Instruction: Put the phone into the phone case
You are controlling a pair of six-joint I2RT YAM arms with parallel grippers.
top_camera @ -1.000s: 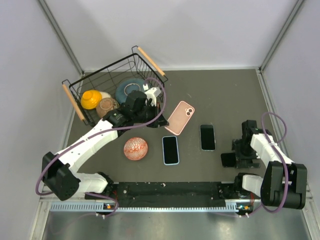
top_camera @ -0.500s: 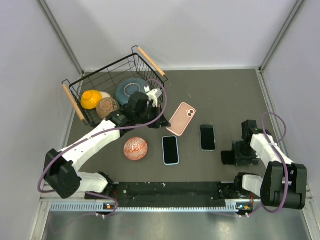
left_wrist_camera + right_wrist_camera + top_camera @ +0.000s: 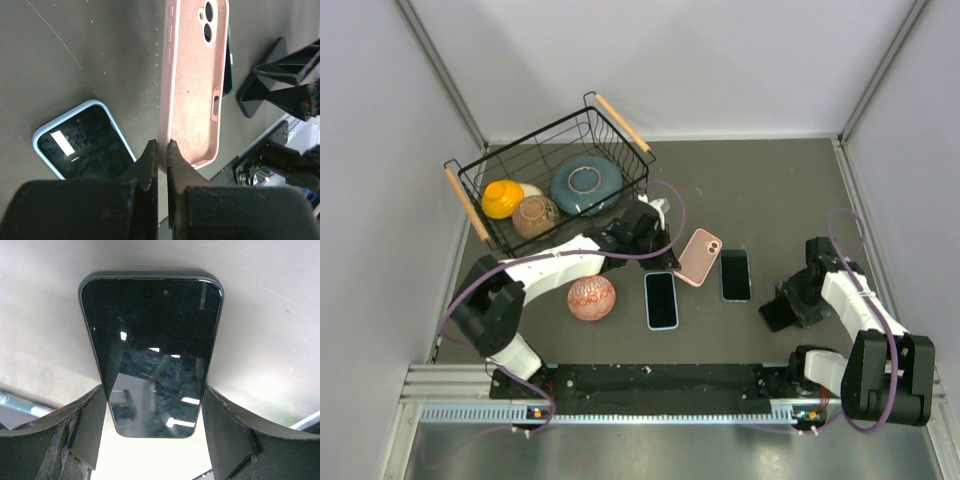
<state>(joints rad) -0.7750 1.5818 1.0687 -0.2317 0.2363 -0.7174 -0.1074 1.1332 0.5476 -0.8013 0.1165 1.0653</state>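
Carrying pink case [image 3: 699, 256] nearer bare phone [image 3: 735, 274] | left fingers [image 3: 159, 150] pinching its edge | right fingers [image 3: 150, 405] spread round second phone [image 3: 151, 350] | we judge insertion next

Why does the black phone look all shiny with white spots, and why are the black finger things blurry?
Right wrist view: the black phone has a glossy screen mirroring lights as white glints; the fingers sit too close to focus. Left wrist view: the fingers blur likewise, while the pink case stays sharp. Top view: even light, soft shadows.
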